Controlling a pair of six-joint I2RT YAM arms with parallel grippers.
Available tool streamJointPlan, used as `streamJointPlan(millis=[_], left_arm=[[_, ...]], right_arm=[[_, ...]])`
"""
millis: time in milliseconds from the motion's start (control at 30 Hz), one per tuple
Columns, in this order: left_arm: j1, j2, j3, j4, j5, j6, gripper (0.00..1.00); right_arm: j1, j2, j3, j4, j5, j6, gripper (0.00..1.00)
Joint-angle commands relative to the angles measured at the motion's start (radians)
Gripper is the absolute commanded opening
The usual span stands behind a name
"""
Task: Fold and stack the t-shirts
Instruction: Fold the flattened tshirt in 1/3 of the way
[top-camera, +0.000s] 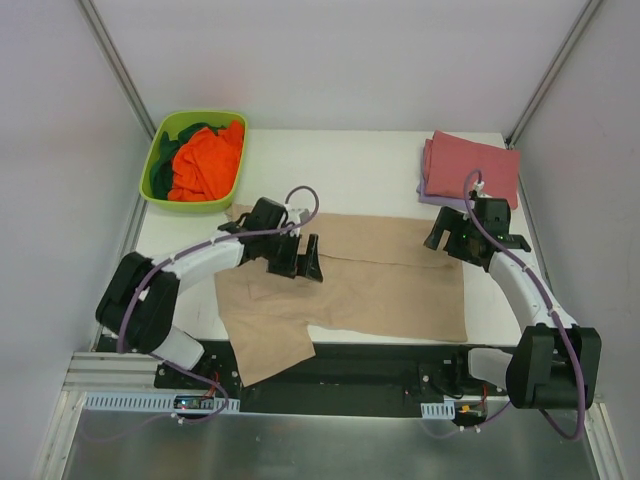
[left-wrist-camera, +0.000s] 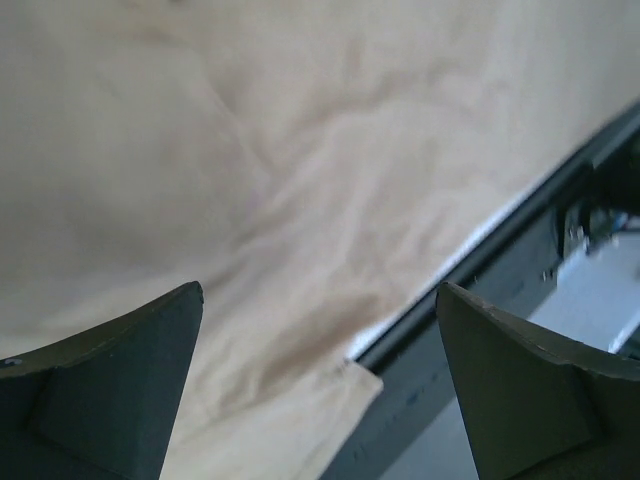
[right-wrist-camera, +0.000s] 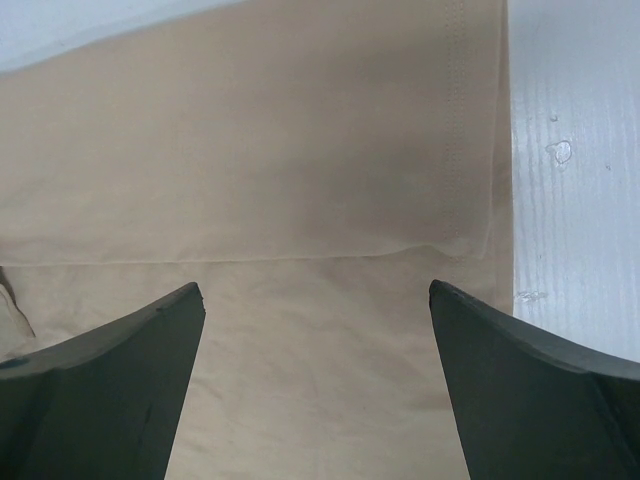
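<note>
The tan-beige t-shirt (top-camera: 390, 285) lies spread across the middle of the table, its far part folded over itself. One sleeve (top-camera: 265, 350) hangs over the front edge. My left gripper (top-camera: 300, 266) is open and empty above the shirt's left part. In the left wrist view the gripper (left-wrist-camera: 320, 288) shows tan cloth (left-wrist-camera: 300, 150) between its fingers. My right gripper (top-camera: 448, 240) is open and empty over the shirt's far right corner. In the right wrist view the gripper (right-wrist-camera: 315, 288) looks down on the fold edge and hem (right-wrist-camera: 455, 150). A folded dusty red shirt (top-camera: 475, 168) lies on a lavender one (top-camera: 432, 196) at the back right.
A lime-green tub (top-camera: 160, 160) at the back left holds the bright orange shirt (top-camera: 208, 160) and the dark green shirt (top-camera: 178, 132). The dark front rail (left-wrist-camera: 480, 300) runs along the table's near edge. Bare white table (right-wrist-camera: 570, 200) shows to the right of the tan shirt.
</note>
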Motion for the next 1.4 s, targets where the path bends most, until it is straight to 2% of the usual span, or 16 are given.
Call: streamJointPlan(millis=[0,100,200,367,533,767,1100,1367], left_arm=[[-0.048,-0.205,-0.11,-0.085,0.073,0.027,0.99],[-0.052,-0.28,-0.149,-0.133,-0.062,-0.007,0.99],[-0.05,-0.306,-0.112,-0.145,-0.214,-0.042,0.99],[-0.009,-0.175,0.072,-0.145,-0.36,-0.081,0.99],[0.076,0.025,0.234,-0.139,-0.313,-0.079,0.99],[0.174,0.246,0.339,-0.137,-0.271,-0.07,0.99],[0.218,0.417,0.443,-0.139,-0.224,-0.03,0.99],[0.235,0.488,0.538,-0.147,-0.22,0.004,0.99]], right_arm=[[-0.003,-0.015,0.001,0.012,0.014,-0.015,0.96],[-0.003,-0.012,0.007,0.014,0.017,-0.015,0.96],[-0.003,0.006,0.024,0.017,0.0,-0.02,0.96],[-0.002,0.107,0.076,0.021,-0.043,-0.024,0.96],[0.0,0.267,0.15,-0.019,0.031,-0.026,0.96],[-0.003,0.46,0.271,-0.091,0.17,-0.029,0.96],[-0.034,0.626,0.402,-0.157,0.155,-0.038,0.96],[-0.055,0.726,0.526,-0.177,0.19,-0.083,0.96]])
